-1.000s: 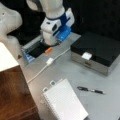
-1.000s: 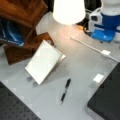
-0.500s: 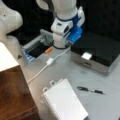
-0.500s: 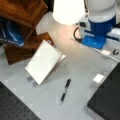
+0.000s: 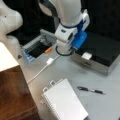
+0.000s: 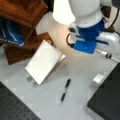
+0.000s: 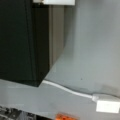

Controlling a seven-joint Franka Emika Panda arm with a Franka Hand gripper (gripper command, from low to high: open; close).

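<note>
**Gripper.** The gripper (image 5: pixel 64 50) is found fairly high over the table (image 5: pixel 107 82), between the tray (image 5: pixel 32 45) and the box (image 5: pixel 100 50). Its fingers are hidden under the wrist body in both front views and are absent from the wrist view. Whether they are spread or pressed together cannot be told. Nothing is seen to be held.

**Nearest thing.** The white plug (image 5: pixel 50 61) lies flat on the table at about 7 o'clock of the gripper, near it but apart. Its cable (image 5: pixel 37 73) runs off toward 8 o'clock. In the wrist view the plug (image 7: pixel 107 106) sits at 4 o'clock of the frame, and the cable (image 7: pixel 67 90) curves up toward the box corner (image 7: pixel 20 40).

**Surroundings.** An orange piece (image 5: pixel 48 50) rests at the tray's edge, at 9 o'clock of the gripper. A white tag (image 5: pixel 86 56) lies on the box rim at 3 o'clock. The notebook (image 5: pixel 65 102) and pen (image 5: pixel 90 90) lie at 6 and 5 o'clock, well apart.

**Handling, as judged.** The plug is small and light, and it is tethered. A square approach from above is advised, with the fingers set across its short sides. Drag from the cable is to be expected. The box wall close by leaves little side room.

**Markings.** No brand, label or writing can be read. The tag appears blank, though the view is probably too soft to settle that.
</note>
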